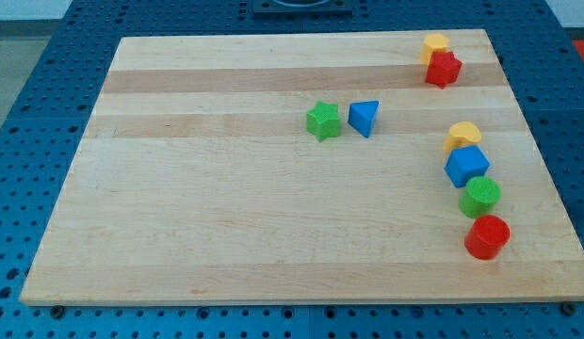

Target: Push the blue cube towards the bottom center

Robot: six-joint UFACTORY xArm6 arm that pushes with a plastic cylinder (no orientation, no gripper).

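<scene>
Blue cube (467,167) at right (mid-column), end effector unseen

Wooden board (226,217) on blue pegboard table (28,85). Green star (322,121) just beside blue triangle (364,117), mid-board. Yellow block (435,44) touching red star (443,68), top right. Right side: yellow block (463,136), green cylinder (480,197), red cylinder (487,236).

Wooden board (226,217) (eight coloured blocks (467,167)).

Near the board's (226,235) right edge, four blocks run in a column; the cube (466,167) sits second from top, apparently touching its neighbours.
</scene>
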